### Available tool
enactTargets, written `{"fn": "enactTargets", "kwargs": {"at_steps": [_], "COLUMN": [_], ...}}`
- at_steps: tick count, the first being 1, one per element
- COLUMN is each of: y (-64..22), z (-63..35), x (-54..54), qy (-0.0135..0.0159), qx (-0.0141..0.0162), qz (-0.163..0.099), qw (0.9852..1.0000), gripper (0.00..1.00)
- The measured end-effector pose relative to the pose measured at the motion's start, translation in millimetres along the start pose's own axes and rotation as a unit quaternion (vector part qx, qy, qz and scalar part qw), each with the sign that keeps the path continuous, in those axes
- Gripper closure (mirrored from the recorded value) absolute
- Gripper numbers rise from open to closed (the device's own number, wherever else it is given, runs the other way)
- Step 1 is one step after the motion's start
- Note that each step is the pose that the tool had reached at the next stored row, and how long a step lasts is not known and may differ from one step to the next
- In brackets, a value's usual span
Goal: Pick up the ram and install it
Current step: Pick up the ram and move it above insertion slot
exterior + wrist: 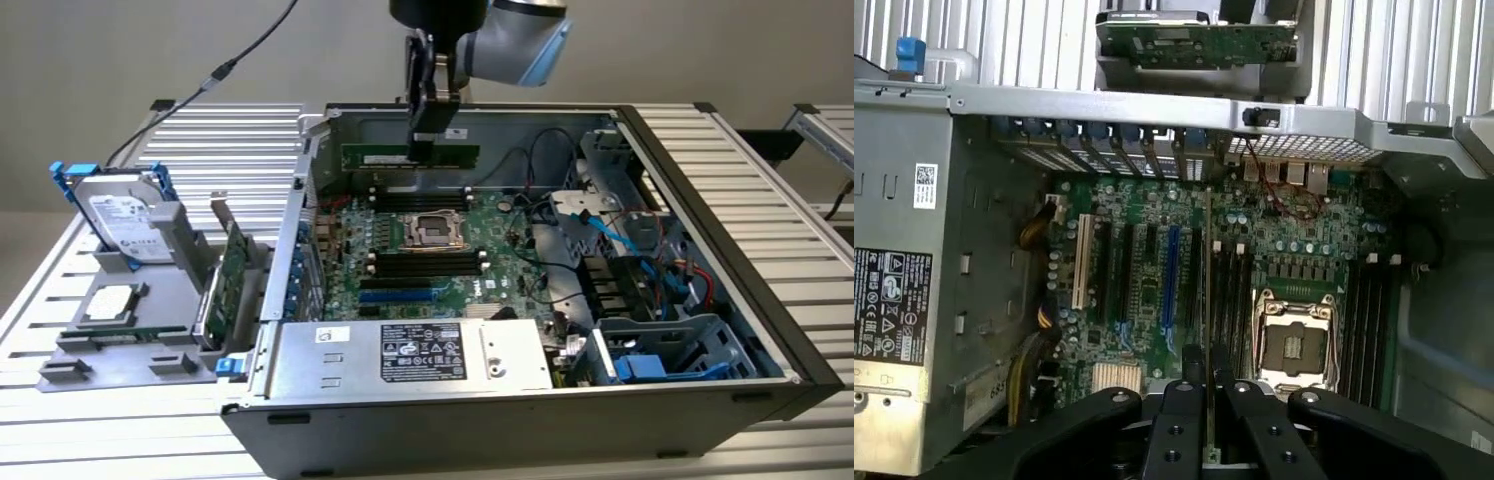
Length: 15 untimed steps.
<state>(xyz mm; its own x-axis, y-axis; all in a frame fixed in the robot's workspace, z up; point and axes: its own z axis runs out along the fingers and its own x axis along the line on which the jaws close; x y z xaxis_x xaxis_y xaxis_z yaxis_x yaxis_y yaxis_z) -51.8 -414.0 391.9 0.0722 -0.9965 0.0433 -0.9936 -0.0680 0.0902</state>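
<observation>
One ram (380, 157), clamped edge-down over the slots (414, 190).
Pinched mid-length by the closed end effector (424, 145), long edge down, likely to line up with those narrow black slots beside the metal socket (434, 228); hanging above, not yet seated. Thin, rigid green board, dark chips; grey sheet-metal case (507, 430) on ribbed counter (200, 130).

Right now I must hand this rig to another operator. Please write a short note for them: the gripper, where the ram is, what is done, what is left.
Gripper: shut on the ram, gripping its upper edge; the stick hangs level.
Ram: in the air inside the open case, above the motherboard, over the far side of the board. It touches no slot.
Done: the pick-up.
Left: the install; the ram is not yet seated in any slot.
</observation>
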Motion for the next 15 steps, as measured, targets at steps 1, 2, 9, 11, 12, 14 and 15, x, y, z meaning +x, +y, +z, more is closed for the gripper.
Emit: {"fn": "enactTargets", "kwargs": {"at_steps": [1, 2, 9, 11, 12, 14, 15], "y": [-4.0, -7.3, -20.7, -22.1, -22.7, -23.8, -24.0], "z": [0.6, 1.2, 6.0, 7.3, 7.9, 9.4, 10.2], "x": [-1.2, -2.3, -14.1, -16.5, -17.1, -18.2, -18.5], "qy": [0.0, 0.0, 0.0, -0.0002, -0.0003, -0.0008, -0.0012], "qx": [0.0001, 0.0, 0.0001, 0.0003, 0.0003, 0.0003, 0.0004], "qz": [0.0, 0.0, 0.0, 0.0, 0.0, 0.001, 0.002], "qw": [1.0, 1.0, 1.0, 1.0, 1.0, 1.0, 1.0], "gripper": [0.86, 0.86, 0.86, 0.86, 0.86, 0.86, 0.86]}}
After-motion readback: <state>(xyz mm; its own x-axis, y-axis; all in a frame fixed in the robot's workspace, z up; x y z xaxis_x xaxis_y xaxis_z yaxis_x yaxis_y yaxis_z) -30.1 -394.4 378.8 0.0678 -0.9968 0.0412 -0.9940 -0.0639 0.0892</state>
